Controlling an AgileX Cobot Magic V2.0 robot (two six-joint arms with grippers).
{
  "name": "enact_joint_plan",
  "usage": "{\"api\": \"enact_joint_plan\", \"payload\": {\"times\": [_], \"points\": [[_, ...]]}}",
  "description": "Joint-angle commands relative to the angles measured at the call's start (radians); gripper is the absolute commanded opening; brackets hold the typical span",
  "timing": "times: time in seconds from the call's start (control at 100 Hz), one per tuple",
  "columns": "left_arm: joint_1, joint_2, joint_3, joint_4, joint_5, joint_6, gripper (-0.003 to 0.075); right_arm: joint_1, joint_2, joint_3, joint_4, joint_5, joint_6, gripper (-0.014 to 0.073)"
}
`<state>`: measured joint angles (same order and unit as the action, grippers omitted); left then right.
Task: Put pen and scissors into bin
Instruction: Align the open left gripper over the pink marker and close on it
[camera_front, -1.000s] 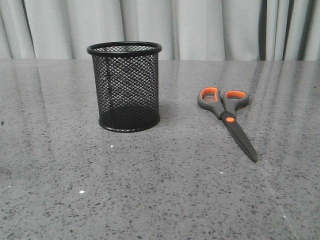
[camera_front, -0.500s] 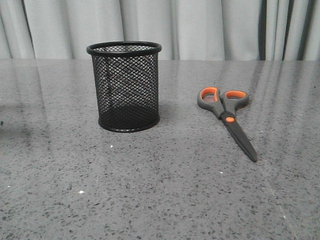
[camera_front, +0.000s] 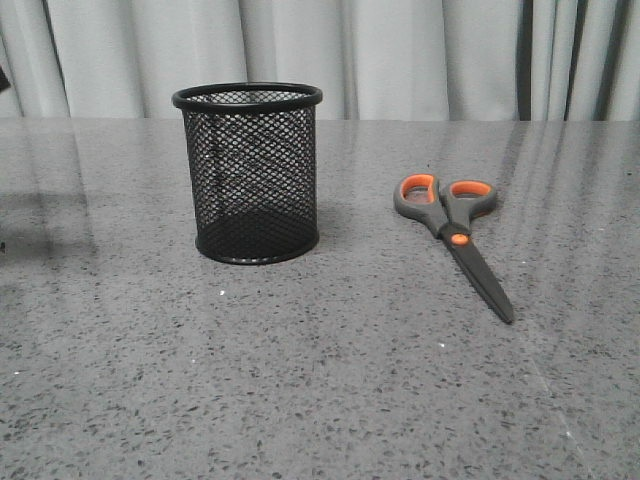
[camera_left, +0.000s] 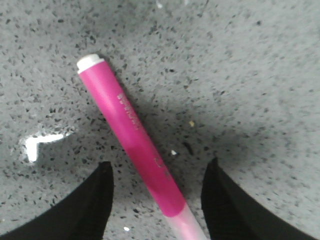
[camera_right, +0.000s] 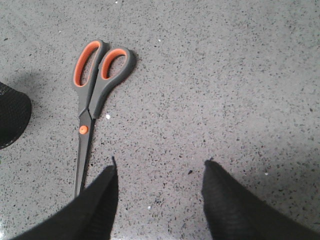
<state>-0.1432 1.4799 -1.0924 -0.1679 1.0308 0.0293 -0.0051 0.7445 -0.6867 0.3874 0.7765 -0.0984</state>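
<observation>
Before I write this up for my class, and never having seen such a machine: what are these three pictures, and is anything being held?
It is a two-armed table robot. One camera looks forward over the speckled grey table; there you see the black wire-mesh cup, upright and empty, and the grey scissors with orange-lined loops lying flat to its right.

The other two cameras ride on the wrists, looking down past the dark fingers. The left end effector is open, with the magenta-pink pen with a white tip lying on the table between its fingers. The right end effector is open too, over bare table beside the scissors.

Nothing is held yet.
</observation>
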Motion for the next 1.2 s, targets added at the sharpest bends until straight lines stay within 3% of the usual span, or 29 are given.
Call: {"api": "enact_joint_plan", "payload": {"times": [0.0, 0.55, 1.19], "points": [[-0.008, -0.020, -0.034, 0.022, -0.034, -0.029, 0.0366, -0.006, 0.005, -0.033, 0.008, -0.049, -0.020, 0.0344], [-0.008, -0.020, -0.034, 0.011, -0.137, -0.029, 0.0365, -0.006, 0.005, -0.033, 0.008, -0.055, -0.020, 0.0344], [-0.008, -0.020, -0.034, 0.011, -0.120, -0.029, 0.0365, 0.000, 0.005, -0.033, 0.008, -0.048, -0.020, 0.0344]]}}
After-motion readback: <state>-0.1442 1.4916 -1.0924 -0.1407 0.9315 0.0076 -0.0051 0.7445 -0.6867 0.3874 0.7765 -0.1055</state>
